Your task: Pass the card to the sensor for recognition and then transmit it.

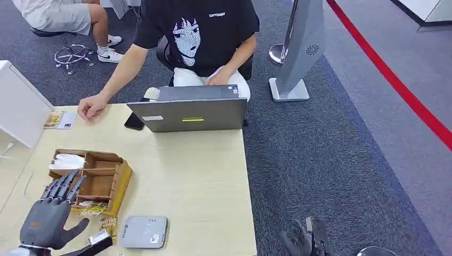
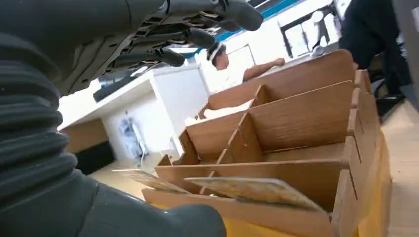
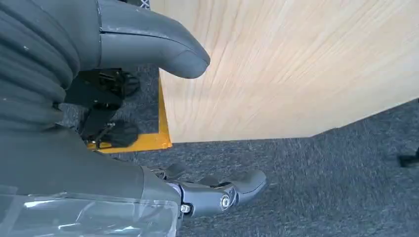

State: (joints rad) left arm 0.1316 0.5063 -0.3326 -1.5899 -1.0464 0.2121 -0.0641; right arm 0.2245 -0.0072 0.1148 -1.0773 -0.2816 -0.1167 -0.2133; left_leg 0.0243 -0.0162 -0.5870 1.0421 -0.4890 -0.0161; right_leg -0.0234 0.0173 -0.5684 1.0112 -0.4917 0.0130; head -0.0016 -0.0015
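A wooden card organizer (image 1: 101,178) stands at the near left of the table. Yellowish cards (image 1: 94,208) lie in its front slots, and in the left wrist view a card (image 2: 254,190) lies flat across the front compartment. The grey sensor pad (image 1: 143,232) lies on the table just right of the organizer's front. My left hand (image 1: 53,210) hovers at the organizer's near-left corner with its fingers (image 2: 197,34) spread and thumb apart, holding nothing. My right hand (image 1: 304,241) hangs beside the table over the carpet, its fingers (image 3: 222,192) holding nothing.
A person in a black T-shirt sits behind a grey laptop (image 1: 187,113) at the table's far edge, one hand (image 1: 91,106) resting on the table. Two cards (image 1: 59,120) lie beside that hand. A white box (image 1: 18,109) stands at the far left. A grey sign stand (image 1: 298,53) stands on the carpet.
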